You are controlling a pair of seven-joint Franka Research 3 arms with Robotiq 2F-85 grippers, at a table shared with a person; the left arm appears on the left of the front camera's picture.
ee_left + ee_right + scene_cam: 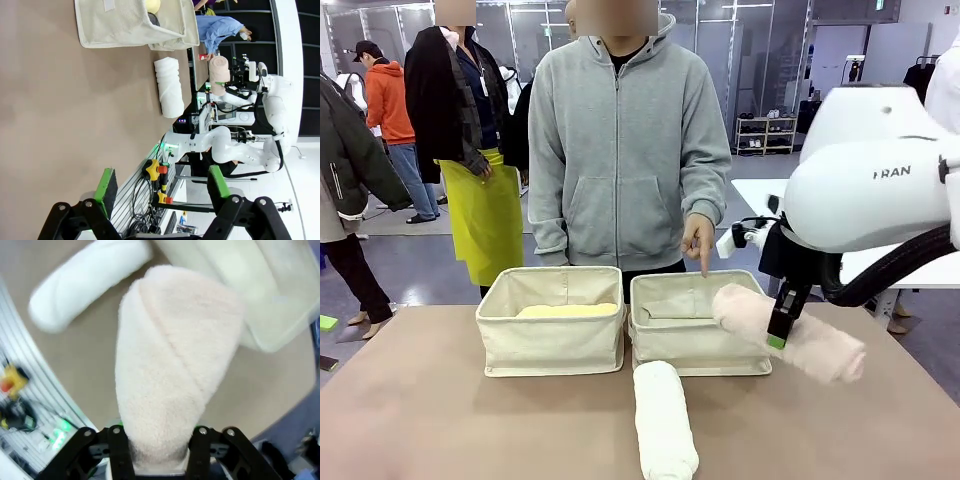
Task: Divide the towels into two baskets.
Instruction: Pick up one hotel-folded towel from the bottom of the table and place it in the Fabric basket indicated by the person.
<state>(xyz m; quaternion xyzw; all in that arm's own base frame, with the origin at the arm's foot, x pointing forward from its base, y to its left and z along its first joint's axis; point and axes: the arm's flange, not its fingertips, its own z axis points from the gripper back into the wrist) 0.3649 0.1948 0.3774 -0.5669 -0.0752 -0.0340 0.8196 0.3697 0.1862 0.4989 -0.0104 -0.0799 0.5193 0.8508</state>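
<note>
Front view first, and here is your one readable mark: grey capital lettering on the white shell of the right arm. You can read "RAN", three clean letters. The curve of the casing hides the start of the word, so only a speck shows ahead of the R.

Behind the table, a white badge hangs on the chest of a person in a dark jacket; its print is too small for you to read.

Over to your left wrist view: a white tag is sewn on the wall of the basket, its print too small to make out. The yellow button box beyond the table edge has markings that are also too small to read.
</note>
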